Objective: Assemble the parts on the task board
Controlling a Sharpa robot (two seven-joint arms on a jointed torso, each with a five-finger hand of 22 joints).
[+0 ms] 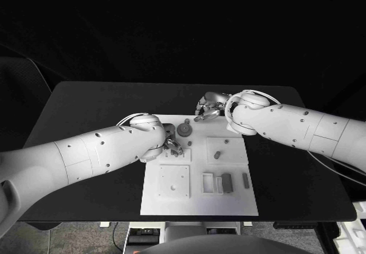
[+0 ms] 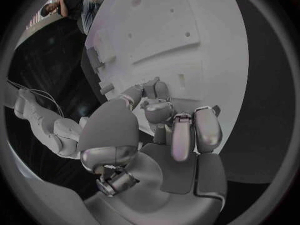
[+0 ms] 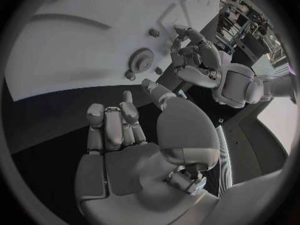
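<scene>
Nearest the head camera, along the near edge of the white rectangular task board (image 1: 156,203), a square raised plate (image 1: 174,181) is seen, and beside it, toward the board's right edge, a white open frame (image 1: 207,182) and two dark oblong parts (image 1: 226,182). Further in, a small dark peg (image 1: 217,155) stands on a raised white pad, and a dark round gear (image 1: 184,129) sits near the far edge. The silver left hand (image 1: 172,145) is held low over the board's left side, just beside the gear; whether anything is pinched in it cannot be told here. The silver right hand (image 1: 207,108) is held at the far edge of the board, over the black table (image 1: 91,106).

From the left wrist, the left hand (image 2: 164,130) is shown with fingers curled in close to the board (image 2: 187,40); no part is seen in them, though the fingertips are partly hidden.

From the right wrist, the right hand (image 3: 125,135) is shown with fingers loosely bent and apart, holding nothing, off the board's edge; the gear (image 3: 140,61) and the left hand (image 3: 200,60) lie beyond it.

A likely risk is judged to be contact: with both hands crowded near the gear, it could be knocked off its seat, or the standing peg toppled by the right forearm. A part could also be misaligned if pressed down unseen.
</scene>
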